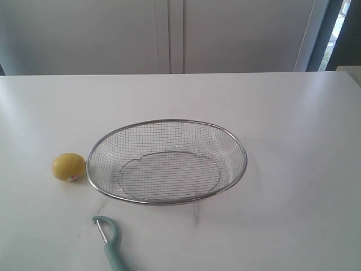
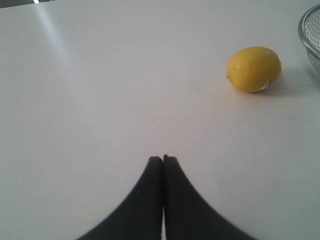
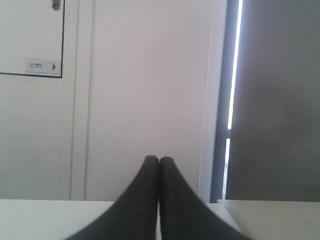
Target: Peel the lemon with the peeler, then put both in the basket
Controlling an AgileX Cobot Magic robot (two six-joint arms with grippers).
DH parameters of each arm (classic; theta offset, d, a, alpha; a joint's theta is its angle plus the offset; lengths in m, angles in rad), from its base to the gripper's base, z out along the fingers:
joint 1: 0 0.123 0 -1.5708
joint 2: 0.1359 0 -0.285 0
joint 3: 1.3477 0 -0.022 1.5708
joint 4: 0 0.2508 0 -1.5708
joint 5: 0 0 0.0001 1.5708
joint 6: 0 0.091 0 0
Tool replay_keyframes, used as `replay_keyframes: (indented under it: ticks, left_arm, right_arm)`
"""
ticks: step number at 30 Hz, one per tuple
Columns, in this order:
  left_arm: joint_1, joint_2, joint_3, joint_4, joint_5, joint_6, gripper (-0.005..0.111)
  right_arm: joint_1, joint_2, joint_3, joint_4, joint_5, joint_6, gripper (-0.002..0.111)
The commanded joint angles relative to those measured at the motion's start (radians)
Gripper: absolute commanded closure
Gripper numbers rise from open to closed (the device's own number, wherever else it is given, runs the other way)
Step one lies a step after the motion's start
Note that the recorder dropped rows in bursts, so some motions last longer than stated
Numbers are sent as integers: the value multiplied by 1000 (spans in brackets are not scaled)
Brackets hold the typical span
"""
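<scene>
Exterior view: the lemon point(image 1: 69, 167) sits on the white table point(image 1: 293, 147) just beside the left end of the basket point(image 1: 169, 120), with the peeler point(image 1: 110, 240) lying nearer the camera (its handle cut off by the frame). The left gripper point(image 2: 163, 159), jaws pressed together on nothing, is well apart from the lemon; the right gripper point(image 3: 159, 160) is likewise closed and empty.

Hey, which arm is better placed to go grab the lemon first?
Probably the left. The lemon sits left of the basket, and the left gripper, shut, faces it. The right gripper, also shut, points at the wall, no lemon in its view.
</scene>
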State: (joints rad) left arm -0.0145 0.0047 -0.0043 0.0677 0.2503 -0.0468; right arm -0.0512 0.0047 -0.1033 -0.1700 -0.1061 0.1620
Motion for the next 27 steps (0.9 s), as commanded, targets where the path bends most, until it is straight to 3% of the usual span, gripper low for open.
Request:
replay_keyframes:
  ticks: [1,16,27]
  left_arm:
    - [2,-5,4,-6,-3,0,107]
    - [2,-5,4,-6,-3,0,107]
    - [2,-5,4,-6,-3,0,107]
  right_arm:
    - [1,-5,-67,5,116,30,108]
    - [1,336,-371,2,495,71,108]
    - [1,536,-422,2,516,71,108]
